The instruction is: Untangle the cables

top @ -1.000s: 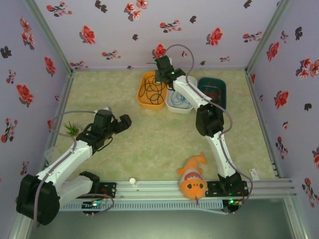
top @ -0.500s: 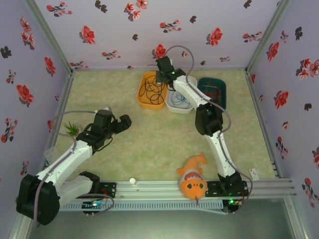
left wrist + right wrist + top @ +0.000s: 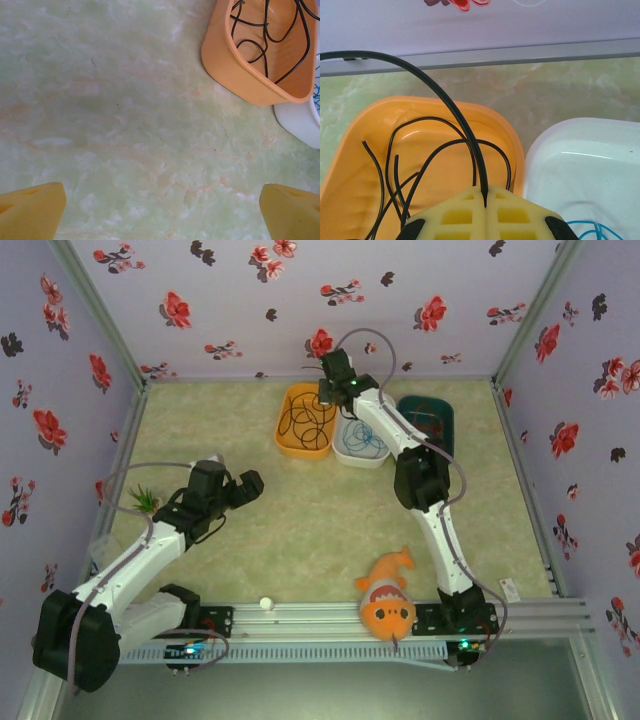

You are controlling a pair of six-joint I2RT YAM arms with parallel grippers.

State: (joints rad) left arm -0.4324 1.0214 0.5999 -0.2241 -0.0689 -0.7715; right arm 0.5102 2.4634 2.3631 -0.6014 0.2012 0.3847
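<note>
cables (image 3: 310,425) lie by colour in three trays at the far end of the table (image 3: 300,530). in the top view they are thin and hard to follow. the black cable (image 3: 451,109) loops in the orange tray (image 3: 303,453). the blue cable (image 3: 365,443) is in the white tray (image 3: 360,462), partly under the right arm. the red cable (image 3: 428,425) is only faint lines in the dark green tray (image 3: 447,412).

the right gripper (image 3: 326,396) is a small dark blob over the far rim of the orange tray in the top view, fingers not readable. the right wrist view settles it: right gripper (image 3: 485,192) pads pressed together, clamped on a black strand. that strand rises from the seam and arcs up-left, cut off at the frame edge. more black loops lie in the orange tray (image 3: 360,130) below; cannot tell if it is the same cable. the white tray (image 3: 580,132) is just beside it, with a bit of blue cable (image 3: 590,231) at the bottom edge.

the left gripper (image 3: 245,486) hangs over bare table, well apart from the trays, jaws spread. in the left wrist view the left gripper (image 3: 162,210) shows its yellow fingers (image 3: 30,210) cut off at the bottom corners, wide apart, nothing between. the same view shows the orange tray (image 3: 225,60) side wall and the black cable (image 3: 265,30) inside, cropped.
</note>
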